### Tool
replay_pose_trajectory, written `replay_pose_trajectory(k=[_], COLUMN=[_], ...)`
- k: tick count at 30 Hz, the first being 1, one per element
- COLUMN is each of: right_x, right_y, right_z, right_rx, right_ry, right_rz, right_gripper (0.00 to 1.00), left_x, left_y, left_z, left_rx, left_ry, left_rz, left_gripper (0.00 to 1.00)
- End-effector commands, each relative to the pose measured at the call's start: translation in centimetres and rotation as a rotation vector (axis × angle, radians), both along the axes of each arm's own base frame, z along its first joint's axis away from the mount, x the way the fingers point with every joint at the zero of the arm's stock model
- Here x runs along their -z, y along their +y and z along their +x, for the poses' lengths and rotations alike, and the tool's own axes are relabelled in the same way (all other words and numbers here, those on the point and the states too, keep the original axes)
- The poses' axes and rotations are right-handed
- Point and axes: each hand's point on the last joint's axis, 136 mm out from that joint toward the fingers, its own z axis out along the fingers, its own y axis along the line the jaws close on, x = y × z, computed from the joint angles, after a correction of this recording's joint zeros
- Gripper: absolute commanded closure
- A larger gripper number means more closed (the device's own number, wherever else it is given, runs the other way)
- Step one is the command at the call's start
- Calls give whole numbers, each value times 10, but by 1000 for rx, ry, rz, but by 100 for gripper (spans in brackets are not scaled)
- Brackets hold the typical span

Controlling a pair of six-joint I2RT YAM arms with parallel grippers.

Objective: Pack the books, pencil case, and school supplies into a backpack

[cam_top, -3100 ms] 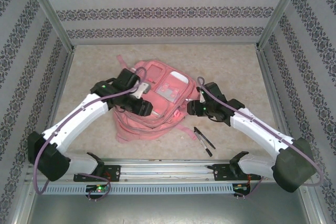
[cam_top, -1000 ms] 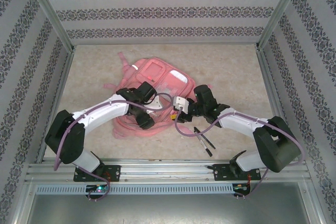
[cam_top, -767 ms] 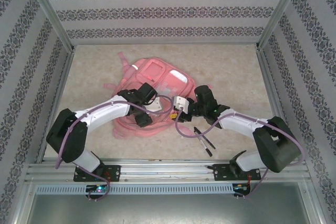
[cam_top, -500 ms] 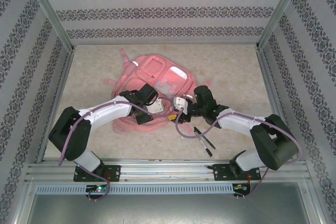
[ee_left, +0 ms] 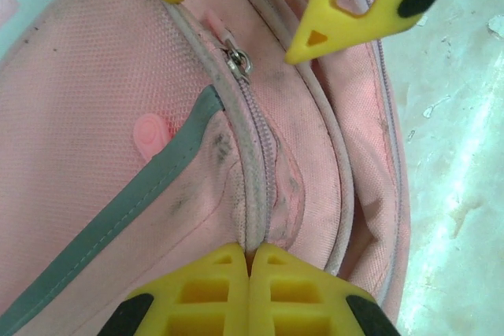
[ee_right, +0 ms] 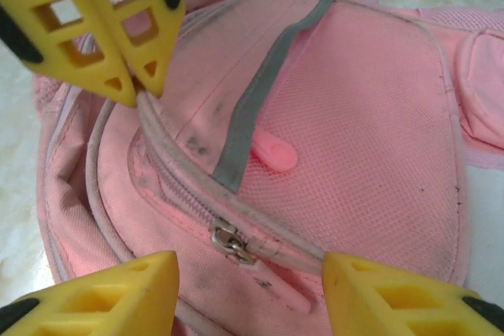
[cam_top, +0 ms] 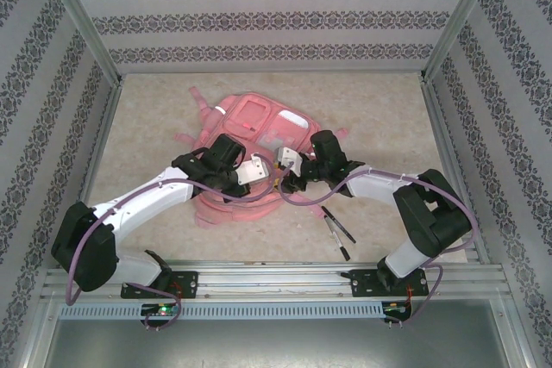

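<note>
My left claw (ee_left: 250, 261) is pinched tight on the zip seam of the backpack (cam_top: 250, 118) mid-table. My right claw (ee_right: 248, 269) gapes astride the zipper pull (ee_right: 226, 239). My arms hide part of the backpack's near side.

The backpack (cam_top: 250, 131) is soft pink cloth, matt, with dark smudges along the zip (ee_left: 260, 147). Its front panel (ee_right: 378, 139) is fine open mesh. The strip (ee_right: 258, 108) across it is smooth grey tape. The zip pull (ee_right: 227, 240) is bright metal, the tab (ee_right: 274, 149) glossy pink plastic or rubber. The left fingers (ee_left: 213, 289) and right fingers (ee_right: 102, 297) are matt yellow plastic. The table (cam_top: 155, 109) looks pale, mottled and stone-like. The pens (cam_top: 338, 228) are black plastic, the rail (cam_top: 276, 277) dull metal.
</note>
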Motion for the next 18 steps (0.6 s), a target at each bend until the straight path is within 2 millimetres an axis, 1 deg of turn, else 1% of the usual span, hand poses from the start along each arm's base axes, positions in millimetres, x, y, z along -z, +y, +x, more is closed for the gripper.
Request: replay_pose_trajectory(k=[1, 3, 6, 8, 11, 18], right_x=[-5, -3, 10, 22, 30, 19], right_y=[2, 0, -10, -17, -16, 1], right_z=[12, 7, 1, -7, -11, -3], right_rx=[36, 26, 72, 85, 80, 39], right_ry=[-10, 1, 27, 47, 51, -3], right_rz=[12, 6, -27, -50, -62, -78], right_gripper=[48, 48, 49, 50, 50, 50], left_x=[-10, -9, -6, -6, -8, -9], left_y=[-12, -12, -12, -12, -15, -19], left_z=[-4, -1, 0, 0, -3, -6], left_rx=[41, 24, 16, 9, 17, 44], left_ry=[4, 5, 16, 27, 35, 49], left_rz=[-102, -118, -128, -142, -168, -190], left_gripper=[100, 100, 100, 100, 100, 100])
